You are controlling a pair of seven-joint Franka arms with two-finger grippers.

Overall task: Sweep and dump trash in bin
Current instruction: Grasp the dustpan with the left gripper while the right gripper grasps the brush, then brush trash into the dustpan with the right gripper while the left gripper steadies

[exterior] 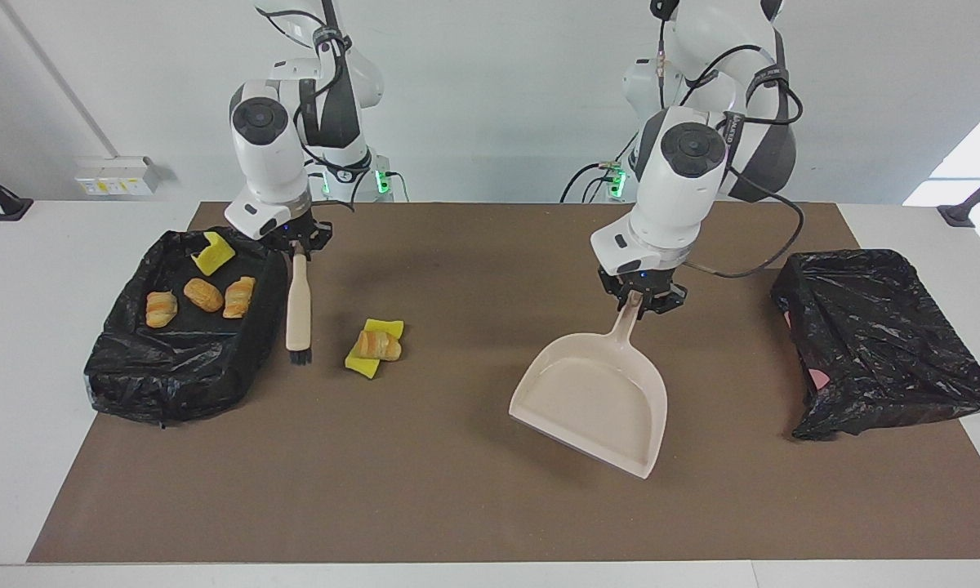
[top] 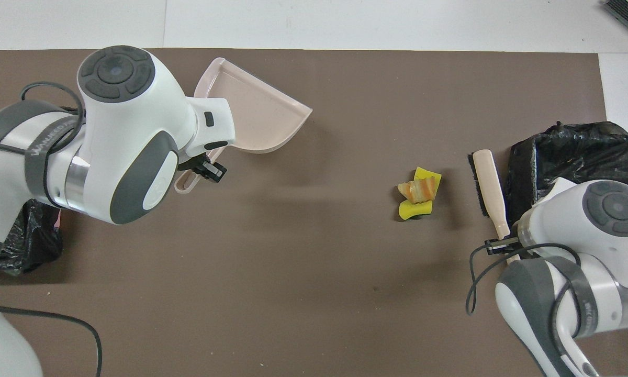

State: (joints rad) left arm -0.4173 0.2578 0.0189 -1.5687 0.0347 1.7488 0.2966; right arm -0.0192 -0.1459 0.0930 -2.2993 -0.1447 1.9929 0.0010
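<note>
A small heap of trash (exterior: 374, 346) (top: 418, 194), a golden pastry lump on yellow sponge bits, lies on the brown mat. My right gripper (exterior: 296, 248) (top: 502, 245) is shut on the handle end of the beige brush (exterior: 298, 309) (top: 488, 180). The brush hangs bristles down between the heap and the black-lined bin (exterior: 122, 371) (top: 575, 149). More trash pieces (exterior: 203, 294) lie in that bin. My left gripper (exterior: 639, 300) (top: 204, 170) is shut on the handle of the beige dustpan (exterior: 596, 400) (top: 256, 112). The pan is slanted over the mat toward the left arm's end, well apart from the heap.
A second container wrapped in a crumpled black bag (exterior: 882, 343) (top: 26, 238) sits at the left arm's end of the table, with a bit of pink showing at its side. The brown mat (exterior: 425, 506) covers most of the white table.
</note>
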